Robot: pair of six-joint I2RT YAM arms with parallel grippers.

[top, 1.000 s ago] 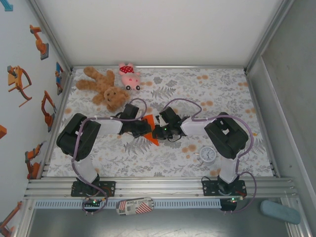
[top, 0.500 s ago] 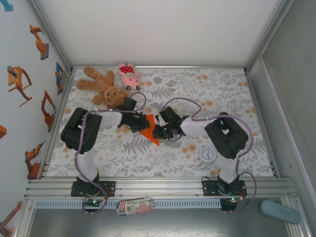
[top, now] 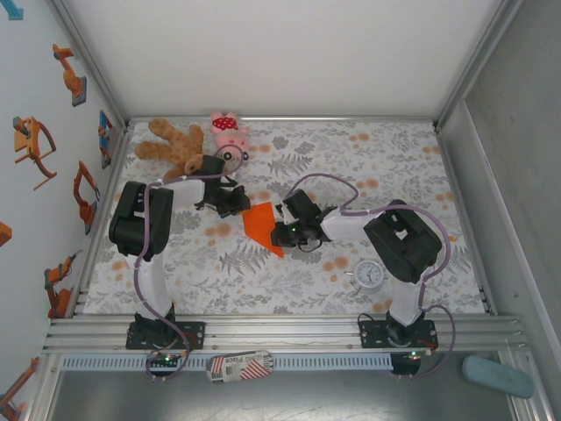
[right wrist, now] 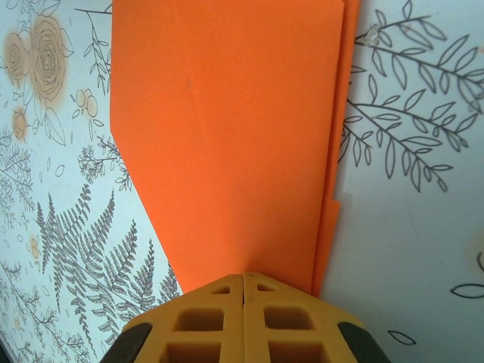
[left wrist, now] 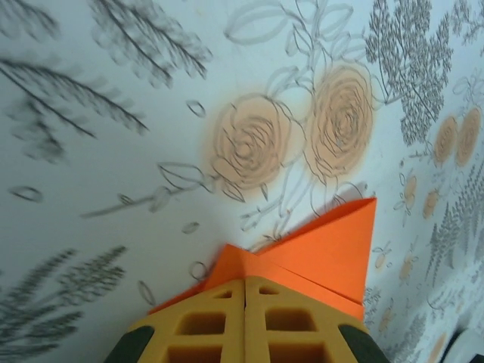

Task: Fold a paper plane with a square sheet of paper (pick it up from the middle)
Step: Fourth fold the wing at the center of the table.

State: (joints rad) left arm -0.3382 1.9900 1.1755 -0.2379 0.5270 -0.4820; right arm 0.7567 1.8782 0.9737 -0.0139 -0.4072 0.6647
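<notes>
Centred on the surface (top: 394, 167) lay the folded orange paper (top: 261, 225) — left claw (top: 237, 204) and right claw (top: 279, 233), both fully closed, tips on its opposite edges.

Flat near the middle of the tabletop (top: 377, 167), the paper plane (top: 260, 226), with the left end effector (top: 237, 206) at its far left corner and the right end effector (top: 280, 233) at its right edge. Behind and left of these, the teddy bear (top: 175, 147), and just right of it by the far edge, the plush pig (top: 230, 134). Well apart at near right, the clock (top: 369, 274).
</notes>
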